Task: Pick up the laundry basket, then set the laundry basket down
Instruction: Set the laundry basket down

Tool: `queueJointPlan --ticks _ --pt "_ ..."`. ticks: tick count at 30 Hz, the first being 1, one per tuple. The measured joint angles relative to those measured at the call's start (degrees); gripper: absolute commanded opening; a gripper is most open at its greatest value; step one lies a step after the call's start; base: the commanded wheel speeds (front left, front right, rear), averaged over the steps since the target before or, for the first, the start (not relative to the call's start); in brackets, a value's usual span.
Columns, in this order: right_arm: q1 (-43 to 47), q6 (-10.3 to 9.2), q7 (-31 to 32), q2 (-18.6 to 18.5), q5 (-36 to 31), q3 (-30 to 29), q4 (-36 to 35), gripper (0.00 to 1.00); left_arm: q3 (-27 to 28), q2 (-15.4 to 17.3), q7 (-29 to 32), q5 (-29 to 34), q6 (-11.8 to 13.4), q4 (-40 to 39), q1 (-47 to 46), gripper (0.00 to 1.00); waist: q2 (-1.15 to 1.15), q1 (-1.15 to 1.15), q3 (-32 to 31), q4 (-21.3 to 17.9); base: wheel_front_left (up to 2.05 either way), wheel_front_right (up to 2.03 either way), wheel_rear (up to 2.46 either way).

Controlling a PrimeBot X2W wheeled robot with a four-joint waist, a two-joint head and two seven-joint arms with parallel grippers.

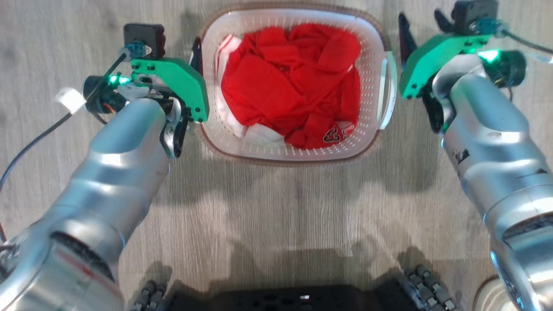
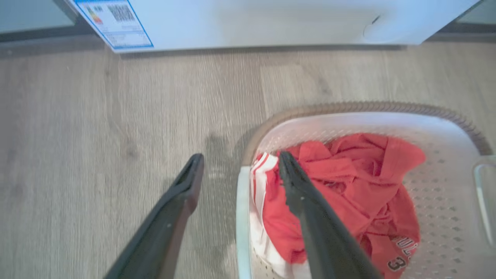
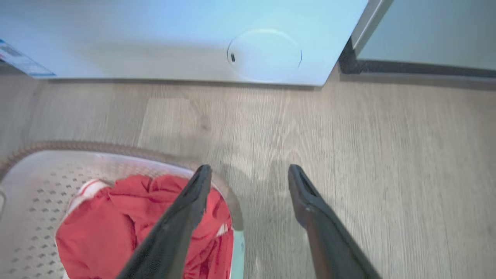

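Wood floor | laundry basket btwn L hand & R hand | jaws wide

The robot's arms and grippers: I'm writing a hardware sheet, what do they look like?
The left arm and right arm are glossy silver tubes with green wrist plates and black camera blocks. A black cable leaves the left wrist. The left gripper and right gripper have long dark tapered fingers.

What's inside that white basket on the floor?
The laundry basket holds crumpled red clothing with white trim and some printed lettering. It covers most of the bottom, so anything lying beneath it cannot be seen.
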Motion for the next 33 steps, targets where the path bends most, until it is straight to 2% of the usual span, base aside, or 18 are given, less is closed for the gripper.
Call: queueJointPlan --ticks 6,14,18,25,33 --pt "7.46 0.00 -0.01 -0.27 -6.34 -8.70 -10.05 1.00 11.13 2.98 -0.14 10.54 2.96 -13.74 8.32 1.00 0.00 0.00 -4.73 -0.07 0.00 0.00 0.00" --pt "18.97 0.00 -0.01 0.18 -12.78 -15.81 -22.53 1.00 24.29 3.33 -0.14 24.32 3.30 -27.36 24.19 1.00 0.00 -0.01 -12.35 -0.22 0.00 0.00 0.00" --pt "23.79 0.00 -0.01 0.23 -11.96 -15.33 -28.25 1.00 30.53 2.43 -0.14 30.05 3.20 -33.52 30.38 1.00 0.00 -0.01 -16.14 -0.33 0.00 0.00 0.00" --pt "32.95 0.00 -0.01 0.42 -10.16 -13.79 -36.48 1.00 38.19 0.92 -0.14 37.53 1.16 -41.84 40.67 1.00 0.00 -0.01 -22.57 -0.73 0.00 0.00 0.00" --pt "44.08 0.00 -0.01 0.57 -9.15 -13.83 -43.25 1.00 44.69 -0.24 -0.14 41.83 -0.24 -49.32 50.00 1.00 0.00 -0.01 -29.97 -1.28 0.00 0.00 0.00"
